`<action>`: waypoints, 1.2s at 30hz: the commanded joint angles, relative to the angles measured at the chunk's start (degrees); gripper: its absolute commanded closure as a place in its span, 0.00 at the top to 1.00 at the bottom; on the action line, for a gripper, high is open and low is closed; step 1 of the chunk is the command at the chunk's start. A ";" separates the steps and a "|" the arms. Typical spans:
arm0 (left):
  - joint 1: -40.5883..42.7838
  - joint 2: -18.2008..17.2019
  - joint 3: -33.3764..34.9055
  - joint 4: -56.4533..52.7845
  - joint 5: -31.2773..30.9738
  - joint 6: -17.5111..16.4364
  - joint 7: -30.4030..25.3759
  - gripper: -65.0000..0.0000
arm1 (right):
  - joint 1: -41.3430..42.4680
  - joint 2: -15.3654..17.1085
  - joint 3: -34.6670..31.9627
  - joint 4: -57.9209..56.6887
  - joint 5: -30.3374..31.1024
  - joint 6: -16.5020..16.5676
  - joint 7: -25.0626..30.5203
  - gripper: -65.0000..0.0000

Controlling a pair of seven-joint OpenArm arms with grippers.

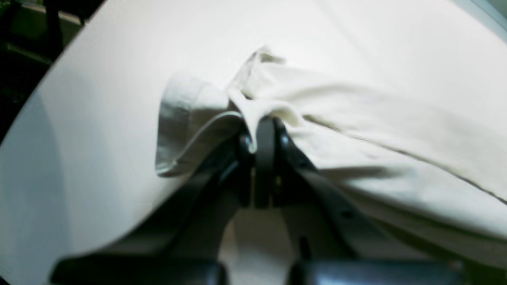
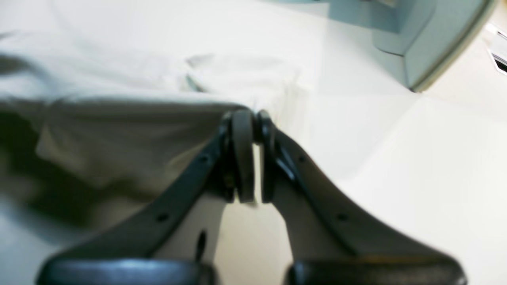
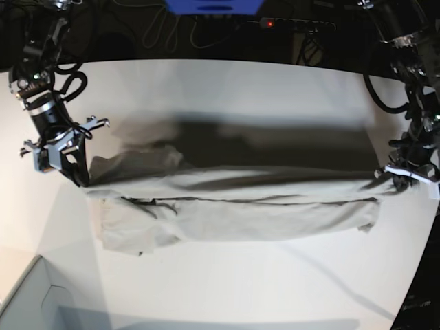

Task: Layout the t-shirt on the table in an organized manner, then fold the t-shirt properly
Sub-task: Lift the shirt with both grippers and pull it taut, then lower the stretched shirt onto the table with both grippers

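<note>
The left hand is closed on a bunched fold of the t-shirt; in the left wrist view the cloth rises in a small peak between the dark fingers, with a sleeve cuff lying just to one side of them. The right hand is likewise pinched shut on the t-shirt's edge, the fabric hanging away from its fingertips in a taut, slightly shadowed sheet.

In the base view the t-shirt stretches as a long band between the two hands, the right hand at that view's left end and the left hand at its right end. The upper edge runs nearly straight from hand to hand and a broad dark part of the shirt hangs down behind it; the lower part lies on the surface, rumpled near the right hand's end.

Bare worktop lies all around the cloth. A pale grey box corner sits near the lower left of the base view, apart from the shirt. The left hand is close to the worktop's curved edge.
</note>
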 commanded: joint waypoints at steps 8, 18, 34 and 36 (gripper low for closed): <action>-6.65 1.07 -0.17 -13.58 -0.11 0.04 -1.03 0.01 | 7.64 0.61 -1.22 -9.79 0.80 0.87 1.76 0.00; -9.03 1.07 -0.44 -19.56 -0.55 -0.05 -1.03 0.65 | 9.13 1.31 -1.92 -12.95 0.71 0.87 1.76 0.00; -7.45 -0.25 -5.98 -23.78 0.06 -0.05 -1.82 0.68 | 7.37 1.05 -1.92 -13.04 0.71 0.87 1.76 0.00; -7.45 -0.25 -5.89 -23.87 0.06 -0.05 -1.82 0.68 | 7.20 1.05 -1.92 -13.04 0.71 0.87 1.76 0.00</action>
